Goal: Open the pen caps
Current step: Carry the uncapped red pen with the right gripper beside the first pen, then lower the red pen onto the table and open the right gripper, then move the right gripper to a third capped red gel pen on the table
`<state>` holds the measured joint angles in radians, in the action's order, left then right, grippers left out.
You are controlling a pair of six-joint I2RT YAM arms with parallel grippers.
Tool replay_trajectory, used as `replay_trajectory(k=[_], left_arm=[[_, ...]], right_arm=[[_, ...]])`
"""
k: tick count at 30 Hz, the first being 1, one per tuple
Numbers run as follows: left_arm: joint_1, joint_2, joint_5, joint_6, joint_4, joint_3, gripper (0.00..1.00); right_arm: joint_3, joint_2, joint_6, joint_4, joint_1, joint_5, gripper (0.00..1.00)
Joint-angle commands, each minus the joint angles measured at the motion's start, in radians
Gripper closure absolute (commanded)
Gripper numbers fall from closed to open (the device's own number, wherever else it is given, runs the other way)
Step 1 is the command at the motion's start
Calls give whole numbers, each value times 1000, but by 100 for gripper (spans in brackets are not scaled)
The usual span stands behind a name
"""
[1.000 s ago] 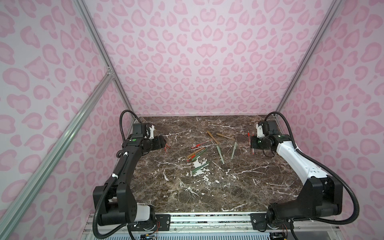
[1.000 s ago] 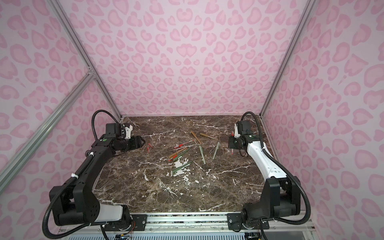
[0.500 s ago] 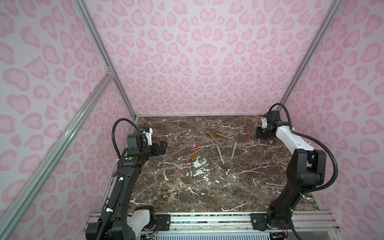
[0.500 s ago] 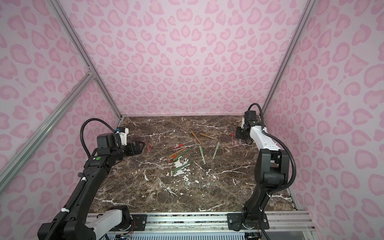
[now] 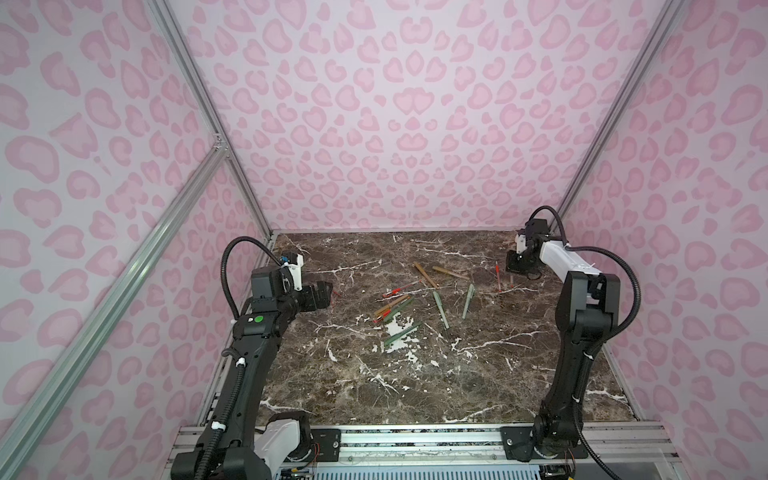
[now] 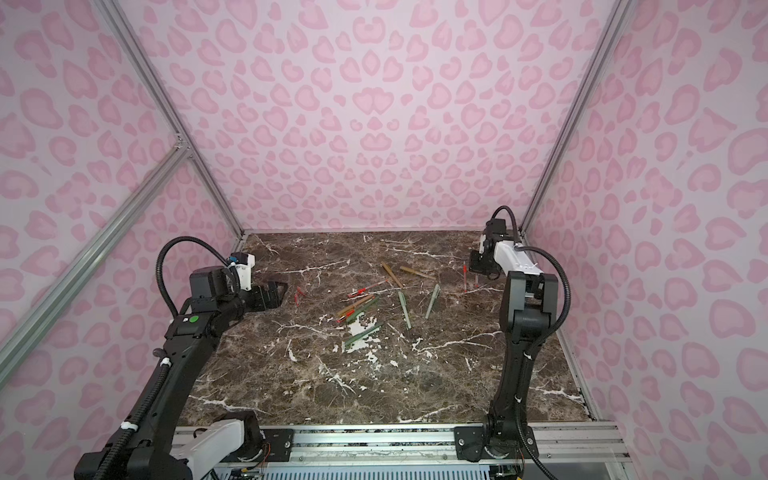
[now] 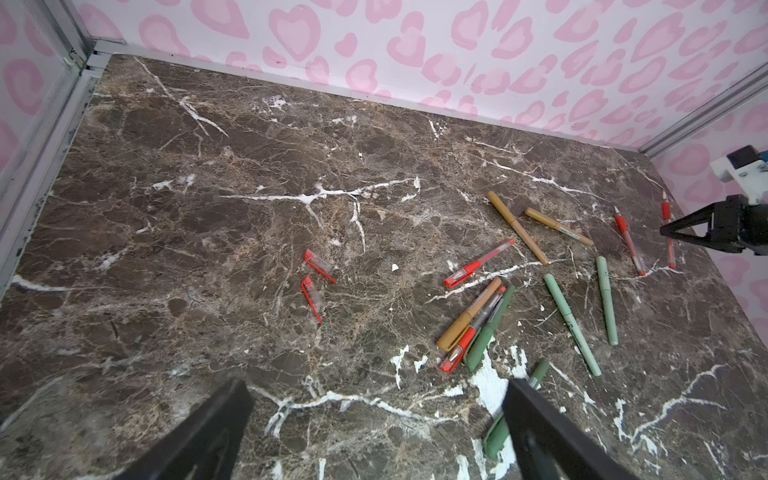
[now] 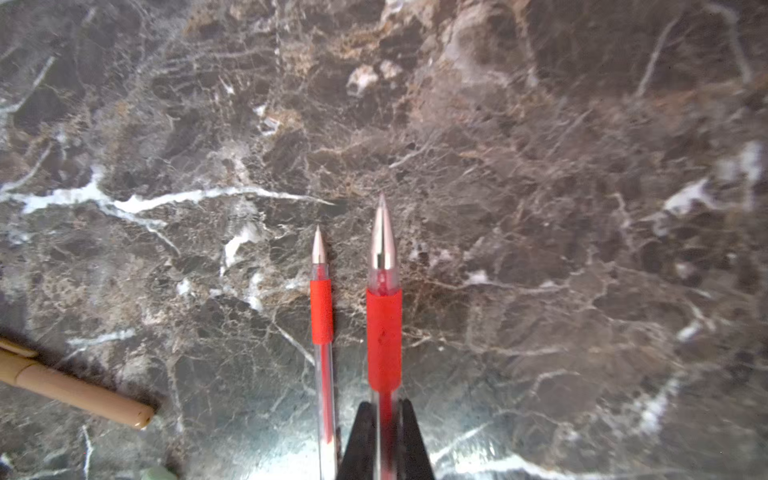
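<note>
- Your left gripper [image 7: 374, 419] hovers to the left of the pen heap [image 7: 473, 328] with its jaws spread wide and nothing between them.
- Two loose red caps [image 7: 319, 266] lie on the marble table [image 7: 208, 208] left of the heap, between the heap and that gripper and clear of its fingers.
- In the heap the fitted caps [image 7: 455, 332] sit on their pens.
  - They look like light, stiff, slick plastic that will roll or skid under a glancing touch.
  - Pinch one squarely across its middle, clamp the barrel with your other gripper, and pull straight along the pen.
- Well to the right of the heap, your right gripper [image 8: 384, 409] is clamped on an uncapped red pen [image 8: 384, 332], low over the marble.
- A second bare red pen [image 8: 322, 311] lies just beside the held one, nearer to the closest fitted cap than your left gripper is.
</note>
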<state>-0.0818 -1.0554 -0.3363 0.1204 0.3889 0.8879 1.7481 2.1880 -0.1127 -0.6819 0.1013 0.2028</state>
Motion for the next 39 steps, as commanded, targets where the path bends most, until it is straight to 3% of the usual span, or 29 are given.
replay_trajectory(k=[1,9,19,30,33,39], left_arm=[[-6,8,-9,-11,-28,7,2],[-21,12,-13,-5,-28,5,2],[-30,16,-16,-4,-39,-3,2],[-35,21,-16,1,-30,3,2],[-35,26,-24,3,-47,-8,2],[-37,29,-21,-2,-35,0,2]], right_arm=[[21,40,16,-23,-4,12,100],[29,85,19,-27,-9,12,98],[17,75,24,-33,-9,-12,81],[-64,-119,19,-5,-20,42,76],[-89,-170,28,18,-45,67,73],[-57,-182,121,-23,-193,126,54]])
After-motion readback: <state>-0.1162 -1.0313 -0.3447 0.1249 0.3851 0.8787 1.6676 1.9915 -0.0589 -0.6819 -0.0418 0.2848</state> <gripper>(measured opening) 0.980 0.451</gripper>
